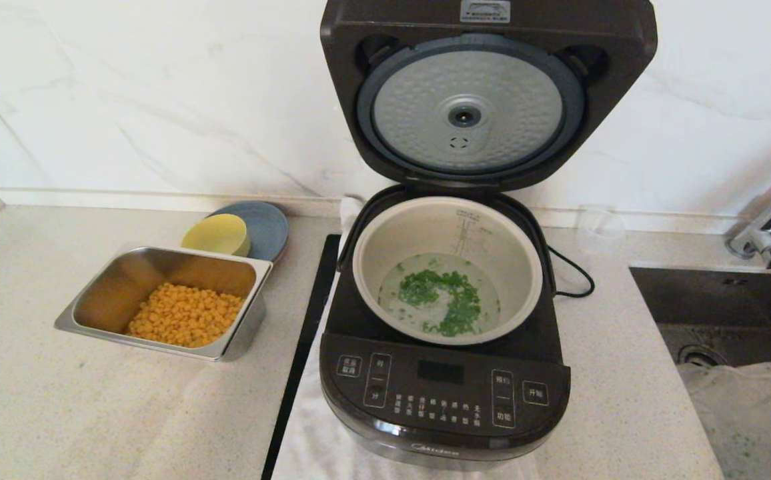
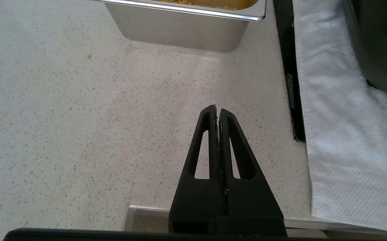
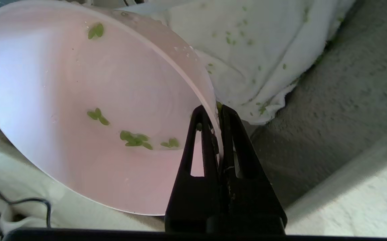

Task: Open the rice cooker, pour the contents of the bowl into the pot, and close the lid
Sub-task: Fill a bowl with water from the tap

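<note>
Right of the rice cooker [image 1: 445, 393], the right end effector [image 3: 217, 115] is clamped on the emptied bowl [image 3: 79, 100]'s rim; the raised lid [image 1: 485, 93] awaits closing; the left end effector [image 2: 218, 112], pressed together, idles left of the cooker.

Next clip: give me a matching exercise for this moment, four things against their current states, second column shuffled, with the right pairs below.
Things:
1. lid
2. pot
3. bowl
4. left gripper

States:
A. pinched by the rim in the right gripper, only a few green bits left inside
B. swung up, silver underside showing
C. shut on nothing, above the counter near the steel tray
D. sits in the rice cooker, chopped greens on its bottom

Pairs: 1-B, 2-D, 3-A, 4-C
</note>
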You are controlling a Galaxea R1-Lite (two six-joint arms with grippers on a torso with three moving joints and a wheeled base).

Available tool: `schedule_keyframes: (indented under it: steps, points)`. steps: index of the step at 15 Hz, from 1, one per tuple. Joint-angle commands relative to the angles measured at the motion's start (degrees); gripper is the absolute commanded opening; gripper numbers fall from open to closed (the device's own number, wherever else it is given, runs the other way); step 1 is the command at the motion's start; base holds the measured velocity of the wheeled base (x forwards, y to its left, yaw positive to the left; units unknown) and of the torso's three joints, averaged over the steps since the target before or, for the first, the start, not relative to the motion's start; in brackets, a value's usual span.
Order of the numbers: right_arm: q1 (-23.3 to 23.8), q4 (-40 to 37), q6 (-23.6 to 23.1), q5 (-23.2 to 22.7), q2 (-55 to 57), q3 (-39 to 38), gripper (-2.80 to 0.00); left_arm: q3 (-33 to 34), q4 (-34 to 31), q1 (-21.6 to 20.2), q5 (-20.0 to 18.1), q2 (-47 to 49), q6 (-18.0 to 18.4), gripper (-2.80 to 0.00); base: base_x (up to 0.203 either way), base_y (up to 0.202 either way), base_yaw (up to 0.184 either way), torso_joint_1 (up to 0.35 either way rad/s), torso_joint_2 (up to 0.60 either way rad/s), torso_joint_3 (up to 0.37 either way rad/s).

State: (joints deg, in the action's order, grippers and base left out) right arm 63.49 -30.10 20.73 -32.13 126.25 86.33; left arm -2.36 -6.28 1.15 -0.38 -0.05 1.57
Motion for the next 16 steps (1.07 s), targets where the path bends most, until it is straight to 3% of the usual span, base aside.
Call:
schedule_keyframes:
  steps: [1,7,16]
  points:
    - [-1.51,-0.17,1.47,0.47,1.31,2.7,-2.8,-0.01,-0.04,0.0,0.03,-0.04,0.01,-2.8,0.0,0.0,0.0,0.0,0.0,0.0]
    - [-1.71,-0.31,4.06,0.84,4.25,9.0,-2.8,-0.01,-0.04,0.0,0.03,-0.04,0.01,-2.8,0.0,0.0,0.0,0.0,0.0,0.0]
    - [-4.39,-1.21,3.77,3.74,-2.15,5.9,-2.8,-0.01,-0.04,0.0,-0.06,-0.04,0.01,-2.8,0.0,0.0,0.0,0.0,0.0,0.0]
